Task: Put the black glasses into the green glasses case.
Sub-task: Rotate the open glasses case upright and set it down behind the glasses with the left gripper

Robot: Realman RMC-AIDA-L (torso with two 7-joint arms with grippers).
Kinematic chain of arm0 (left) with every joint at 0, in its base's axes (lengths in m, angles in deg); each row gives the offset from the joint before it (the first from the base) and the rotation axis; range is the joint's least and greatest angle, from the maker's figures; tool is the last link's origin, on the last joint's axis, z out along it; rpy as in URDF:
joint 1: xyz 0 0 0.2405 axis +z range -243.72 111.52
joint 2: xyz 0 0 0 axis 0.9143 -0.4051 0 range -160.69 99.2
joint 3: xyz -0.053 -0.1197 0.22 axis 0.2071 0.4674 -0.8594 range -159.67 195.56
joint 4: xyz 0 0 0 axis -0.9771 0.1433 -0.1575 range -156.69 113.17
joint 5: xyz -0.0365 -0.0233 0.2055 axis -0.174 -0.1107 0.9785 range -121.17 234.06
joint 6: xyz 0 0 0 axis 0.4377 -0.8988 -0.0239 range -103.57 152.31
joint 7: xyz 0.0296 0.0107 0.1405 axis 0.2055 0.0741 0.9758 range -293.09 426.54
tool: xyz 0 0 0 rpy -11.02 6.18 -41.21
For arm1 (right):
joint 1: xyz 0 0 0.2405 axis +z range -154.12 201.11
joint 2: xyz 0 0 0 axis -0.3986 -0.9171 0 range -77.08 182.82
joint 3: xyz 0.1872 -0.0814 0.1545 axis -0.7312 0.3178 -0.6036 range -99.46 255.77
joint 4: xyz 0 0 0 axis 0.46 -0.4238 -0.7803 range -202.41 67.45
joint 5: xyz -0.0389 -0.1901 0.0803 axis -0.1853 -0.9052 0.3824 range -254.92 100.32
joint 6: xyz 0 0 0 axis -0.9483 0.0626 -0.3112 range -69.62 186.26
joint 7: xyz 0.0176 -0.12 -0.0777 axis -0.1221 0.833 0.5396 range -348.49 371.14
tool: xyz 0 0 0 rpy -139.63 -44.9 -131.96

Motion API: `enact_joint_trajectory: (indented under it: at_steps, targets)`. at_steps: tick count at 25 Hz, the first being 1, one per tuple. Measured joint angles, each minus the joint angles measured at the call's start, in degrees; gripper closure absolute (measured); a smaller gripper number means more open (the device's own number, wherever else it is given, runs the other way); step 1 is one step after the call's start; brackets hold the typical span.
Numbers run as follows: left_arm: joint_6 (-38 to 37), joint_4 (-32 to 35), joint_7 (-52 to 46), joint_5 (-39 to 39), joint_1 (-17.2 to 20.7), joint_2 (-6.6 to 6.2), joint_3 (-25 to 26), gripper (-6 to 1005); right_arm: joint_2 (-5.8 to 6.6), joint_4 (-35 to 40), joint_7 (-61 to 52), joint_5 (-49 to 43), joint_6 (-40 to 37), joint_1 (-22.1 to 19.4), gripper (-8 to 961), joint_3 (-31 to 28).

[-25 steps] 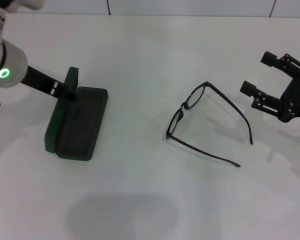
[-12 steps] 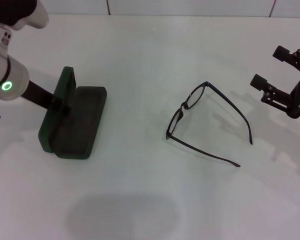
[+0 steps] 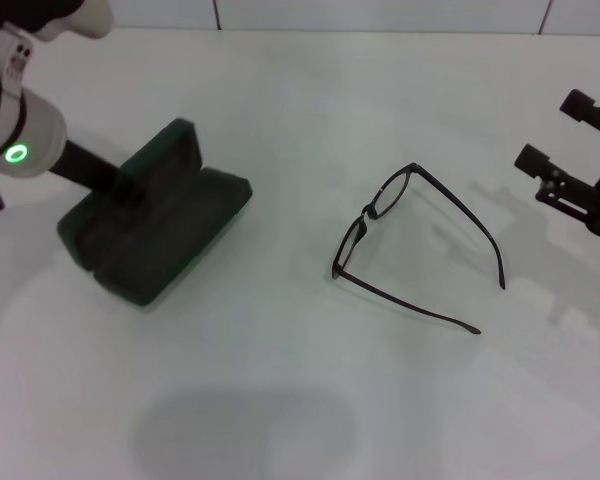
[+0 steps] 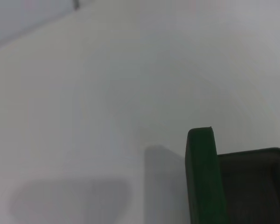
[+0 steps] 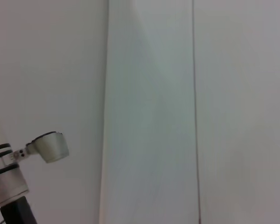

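One view, head, shows black glasses [image 3: 410,245]; right gripper [image 3: 570,135] spread; left gripper [image 3: 120,185] unclear.

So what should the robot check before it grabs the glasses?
1. Green glasses case open: ok, the lid is back and the dark inside shows.
2. Black glasses free on the table: ok, temple arms unfolded, nothing touching them.
3. Right tool open: ok, but off to the side, not over the glasses.
4. Left tool out of the case: not ok, it is at the case.
5. Left tool's grip: cannot tell.
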Motion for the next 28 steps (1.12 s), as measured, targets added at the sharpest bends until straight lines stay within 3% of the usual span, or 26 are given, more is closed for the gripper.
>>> enact_joint_trajectory:
  at_steps: [5,7,13,19,28]
  targets:
    - [3.9,0.7,14.4,-3.3,-0.6,0.0,-0.8,810,0.01,-2.5,0.2,0.4,-2.8,0.0,139,-2.6]
    - [10.5,-0.8,28.4,-4.2,-0.6,0.05,-3.2,810,0.01,-3.1,0.5,0.5,-3.7,-0.4,139,-3.1]
    - [24.1,-9.7,43.8,-5.9,-3.5,0.07,-7.5,811,0.01,-3.5,0.5,0.5,-5.0,-2.2,139,-3.4]
    - [28.1,-21.9,51.6,-11.8,-9.9,0.17,-8.7,812,-0.09,-5.0,0.6,0.7,-7.0,-3.4,140,-3.4]
    - [30.3,-24.2,53.2,-20.7,-9.9,0.34,-17.3,819,-0.08,-7.2,0.7,2.0,-9.8,-4.5,141,-4.2]
